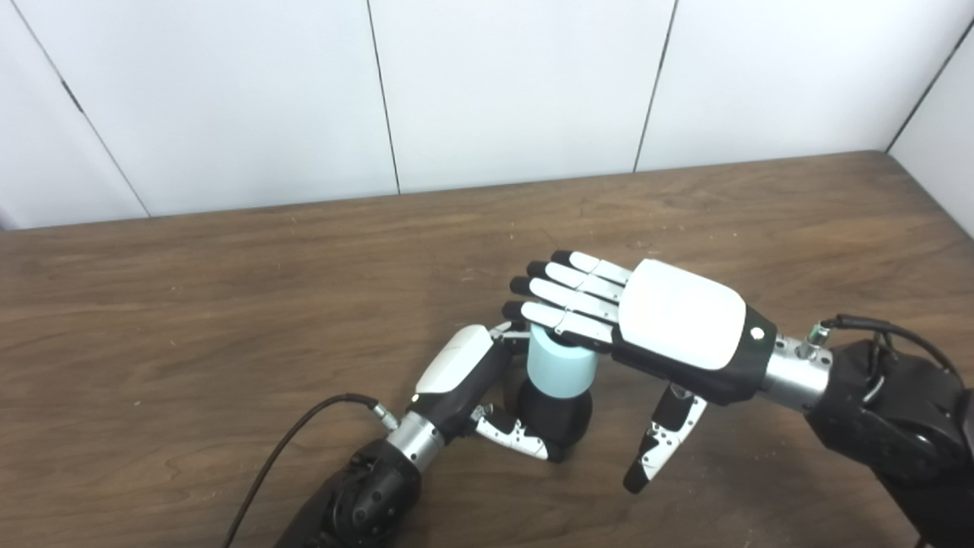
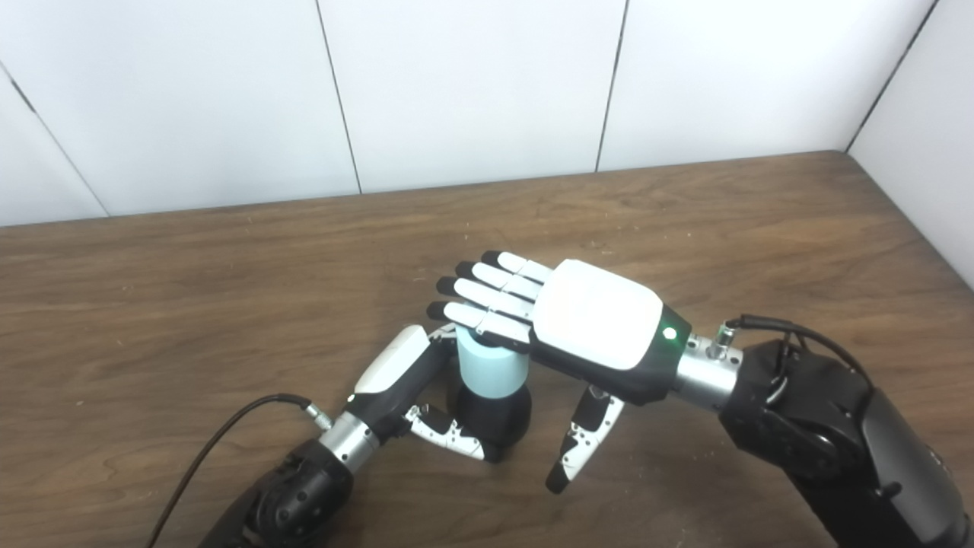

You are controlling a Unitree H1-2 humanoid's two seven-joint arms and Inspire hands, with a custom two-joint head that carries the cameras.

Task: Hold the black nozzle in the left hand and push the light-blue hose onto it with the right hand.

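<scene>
The black nozzle [image 1: 559, 415] stands upright on the wooden table [image 1: 228, 304]. The light-blue hose [image 1: 559, 364], a short cylinder, sits on top of it. My left hand [image 1: 468, 380] is shut on the nozzle: its thumb wraps the front of the base and its fingers reach behind. My right hand [image 1: 647, 320] is open and flat, palm down, with its fingers lying on the hose's top end and its thumb hanging free to the right. In the right eye view the hose [image 2: 491, 365] and right hand [image 2: 567, 323] show the same way.
White wall panels [image 1: 517, 84] stand behind the table's far edge and at the right. A black cable [image 1: 281, 457] trails from my left wrist over the table's front left.
</scene>
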